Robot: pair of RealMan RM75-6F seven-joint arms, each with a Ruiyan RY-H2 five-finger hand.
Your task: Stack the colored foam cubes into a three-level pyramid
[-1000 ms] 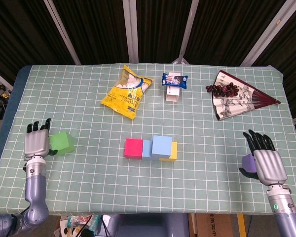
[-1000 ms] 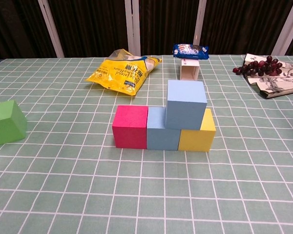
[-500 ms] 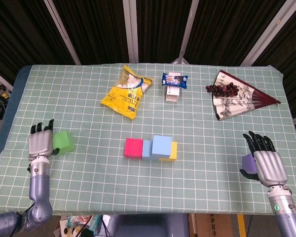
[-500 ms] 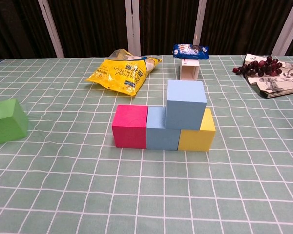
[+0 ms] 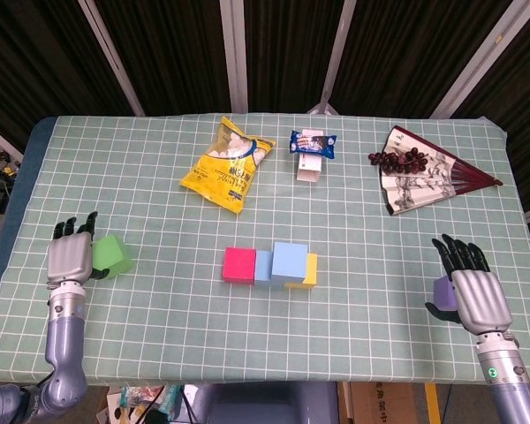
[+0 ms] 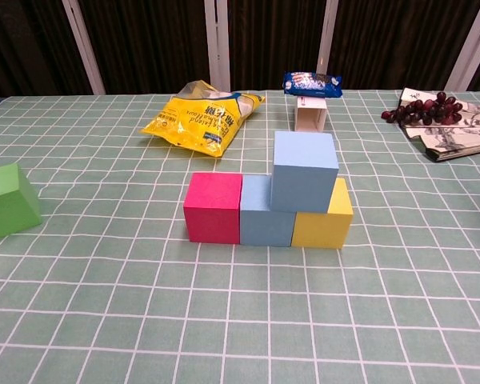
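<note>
Cube stack mid-bench: pink cube [image 6: 213, 207], blue cube [image 6: 266, 212] and yellow cube [image 6: 326, 215] touch in one row, pink at the left end, yellow at the right. A light-blue cube [image 6: 305, 170] sits on top, straddling the blue and yellow ones. That makes two levels, upper level holding one cube.

Green cube [image 5: 111, 255] lies well left of the row, near the left bench edge, tilted in the chest view. Left hand [image 5: 69, 256] is right beside it on its outer side, back of hand up, dark fingers [image 5: 75, 225] pointing away from the robot. Fingers look touching the cube's side; cannot tell if they actually grip it. Left hand is out of the chest view except for a dark fingertip at the left edge.

Purple cube [image 5: 444, 291] is far right, near the front edge, mostly hidden behind the right hand [image 5: 473, 293]. Fingers extend past the cube, thumb on its near-left side; grip or just contact, cannot tell.

Further back on the green checked bench [image 5: 159, 336]: yellow snack bag [image 5: 228, 165] behind-left of the stack, small white box [image 5: 309, 168] with a blue wrapped snack [image 5: 313, 142] on top, behind the stack. Far right back: open folding fan [image 5: 424, 177] with a bunch of dark grapes [image 5: 397, 159] lying on it.
</note>
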